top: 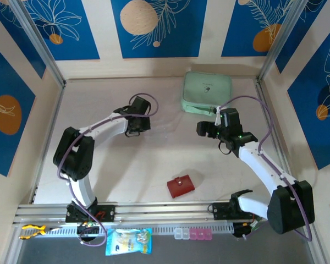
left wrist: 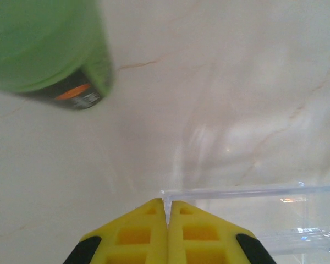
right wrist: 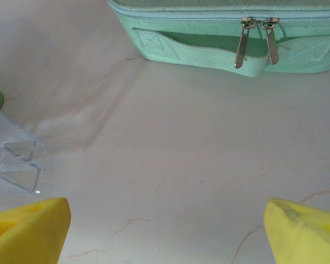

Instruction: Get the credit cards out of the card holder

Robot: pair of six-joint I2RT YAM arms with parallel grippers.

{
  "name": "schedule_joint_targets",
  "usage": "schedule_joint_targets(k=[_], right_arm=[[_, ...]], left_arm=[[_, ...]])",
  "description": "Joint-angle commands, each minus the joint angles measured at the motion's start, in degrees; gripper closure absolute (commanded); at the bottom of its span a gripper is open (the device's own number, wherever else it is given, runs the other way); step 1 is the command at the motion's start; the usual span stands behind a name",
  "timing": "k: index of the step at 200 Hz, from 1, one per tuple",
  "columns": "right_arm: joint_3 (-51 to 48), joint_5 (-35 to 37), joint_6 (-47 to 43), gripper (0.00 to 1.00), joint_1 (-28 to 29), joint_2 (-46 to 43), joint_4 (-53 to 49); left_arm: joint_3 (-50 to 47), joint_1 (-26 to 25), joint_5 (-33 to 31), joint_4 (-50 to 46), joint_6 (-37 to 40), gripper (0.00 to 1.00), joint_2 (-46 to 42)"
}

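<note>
red card holder (top: 180, 186) lies lengthwise left-right; left fingers (left wrist: 137, 236) pressed together, right fingers (right wrist: 27, 231) spread empty.

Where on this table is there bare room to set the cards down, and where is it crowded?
Free: the bare table between the card holder and the left gripper, and left of the holder. Crowded: back right, where the right gripper faces the mint case.

Bright, even light with soft shadows; green object (left wrist: 44, 44) blurred up close, glints on clear plastic (left wrist: 297, 231)
</note>
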Motion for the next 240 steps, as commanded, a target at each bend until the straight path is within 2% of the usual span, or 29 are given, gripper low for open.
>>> schedule_joint_targets(k=[1,57,91,144,174,205,240], right_arm=[[0.35,1.36,0.28,0.09,0.44,-1.47,-0.84],[-0.17,2.31,-0.13,0.09,0.43,-2.57,-1.28],[-0.50,2.58,-0.08,0.09,0.45,-2.83,-1.86],[-0.85,2.77,-0.11,0.09,0.60,-3.27,-2.04],[-0.94,2.71,-0.02,0.09,0.59,-3.35,-2.20],[-0.85,2.80,-0.13,0.09,0.67,-3.70,-2.41],[-0.84,2.49,-0.31,0.09,0.69,-3.44,-2.03]], left_arm=[[5.64,-2.02,0.17,-1.71,1.63,1.00,3.17],[21.70,-6.22,-0.84,-10.24,5.42,1.00,13.72],[26.01,-6.85,-0.36,-12.25,5.95,1.00,17.21],[25.30,-7.31,-0.45,-12.95,4.74,0.99,18.53],[25.13,-7.27,-1.60,-13.29,4.46,0.96,18.35],[24.12,-7.16,-2.64,-12.94,4.49,0.88,16.91],[22.89,-7.07,-3.25,-12.51,3.94,0.87,15.59]])
